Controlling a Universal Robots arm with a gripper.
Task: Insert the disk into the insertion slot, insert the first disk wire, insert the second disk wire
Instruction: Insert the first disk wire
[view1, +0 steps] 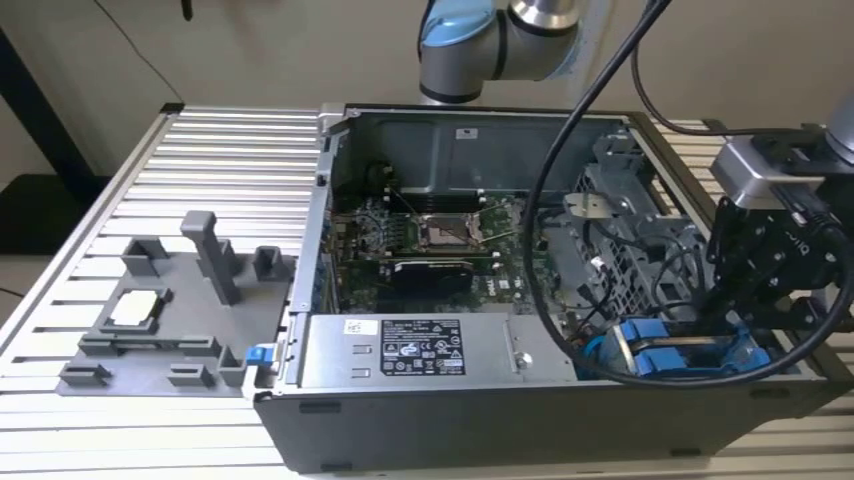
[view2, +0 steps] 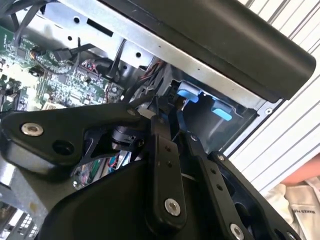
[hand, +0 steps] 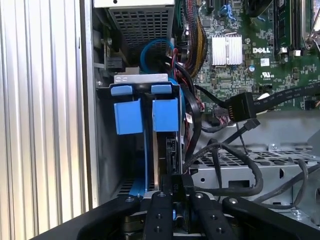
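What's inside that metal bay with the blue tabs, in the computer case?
The disk, edge-on in its blue carrier, beside a second blue carrier. Its flat faces are hidden, and the gripper covers part of it.

The disk (hand: 166, 150) lies mostly hidden inside the drive bay (hand: 140, 79), behind its blue carrier (hand: 165, 115).

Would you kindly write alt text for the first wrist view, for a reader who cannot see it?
The hand is close to the disk, which sits in its blue carrier inside the open computer case, beside black cables and a green motherboard.
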